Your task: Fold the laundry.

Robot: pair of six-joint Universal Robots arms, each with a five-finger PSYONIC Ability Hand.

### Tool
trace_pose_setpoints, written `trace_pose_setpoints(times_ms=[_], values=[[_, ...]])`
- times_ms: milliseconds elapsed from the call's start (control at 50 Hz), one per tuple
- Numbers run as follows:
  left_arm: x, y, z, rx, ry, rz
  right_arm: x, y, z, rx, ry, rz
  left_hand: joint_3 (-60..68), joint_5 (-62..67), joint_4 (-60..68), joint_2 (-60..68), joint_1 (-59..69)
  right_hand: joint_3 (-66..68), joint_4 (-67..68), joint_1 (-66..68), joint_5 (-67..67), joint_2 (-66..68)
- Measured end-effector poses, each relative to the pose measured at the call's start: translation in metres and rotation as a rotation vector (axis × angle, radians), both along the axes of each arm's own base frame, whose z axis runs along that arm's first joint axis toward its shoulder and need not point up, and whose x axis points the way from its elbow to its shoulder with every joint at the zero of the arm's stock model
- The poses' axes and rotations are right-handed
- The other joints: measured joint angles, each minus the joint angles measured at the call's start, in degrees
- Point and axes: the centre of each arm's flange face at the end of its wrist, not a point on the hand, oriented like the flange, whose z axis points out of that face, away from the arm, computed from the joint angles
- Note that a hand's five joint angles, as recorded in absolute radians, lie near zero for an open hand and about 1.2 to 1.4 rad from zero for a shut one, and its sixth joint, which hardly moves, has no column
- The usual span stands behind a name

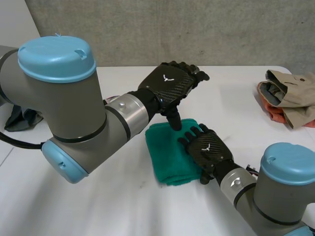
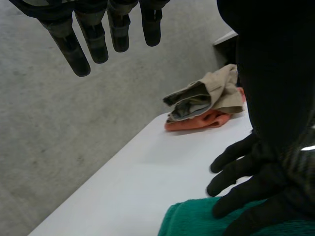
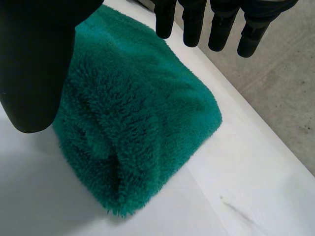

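A green fluffy towel (image 1: pixel 165 155) lies folded into a thick rectangle in the middle of the white table (image 1: pixel 98 206). My right hand (image 1: pixel 206 147) rests flat on the towel's right part, fingers straight and open. In the right wrist view the towel (image 3: pixel 142 123) lies under its straight fingers (image 3: pixel 221 22). My left hand (image 1: pixel 170 83) hovers over the towel's far edge, open, with the thumb pointing down at that edge. The left wrist view has its fingers (image 2: pixel 93 34) spread in the air, and beyond them the right hand (image 2: pixel 251 187) on the towel (image 2: pixel 192 221).
A pile of beige and orange clothes (image 1: pixel 290 96) sits at the table's far right, also in the left wrist view (image 2: pixel 206 101). A dark cloth (image 1: pixel 22 118) lies at the left edge behind my left arm. A grey wall backs the table.
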Motion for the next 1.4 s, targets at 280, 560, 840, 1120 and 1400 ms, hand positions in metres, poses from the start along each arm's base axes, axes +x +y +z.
trace_pose_setpoints(times_ms=[280, 560, 840, 1120, 1400], values=[[0.0, 0.001, -0.006, 0.022, -0.016, -0.009, 0.014, -0.022, -0.017, -0.052, -0.017, 0.013, 0.0, 0.0, 0.0, 0.0, 0.0, 14.75, 14.89, 14.26, 11.75, 14.54], [0.001, 0.0, -0.008, 0.028, -0.019, -0.003, 0.015, -0.031, -0.014, -0.083, -0.004, 0.004, 0.0, 0.0, 0.0, 0.0, 0.0, 7.46, 7.2, 7.05, 5.0, 7.87], [0.001, 0.0, -0.012, 0.039, -0.024, -0.004, 0.01, -0.025, -0.02, -0.011, 0.032, 0.007, 0.0, 0.0, 0.0, 0.0, 0.0, 6.28, 6.52, 6.64, 4.18, 7.16], [0.001, 0.0, -0.012, 0.039, -0.025, -0.004, 0.021, -0.04, -0.018, -0.053, 0.011, 0.011, 0.0, 0.0, 0.0, 0.0, 0.0, 19.5, 19.52, 19.54, 16.74, 19.91], [0.007, -0.006, -0.011, 0.038, -0.023, 0.017, 0.039, -0.077, 0.009, -0.2, -0.089, -0.006, 0.0, 0.0, 0.0, 0.0, 0.0, 54.01, 56.16, 46.23, 50.25, 53.92]])
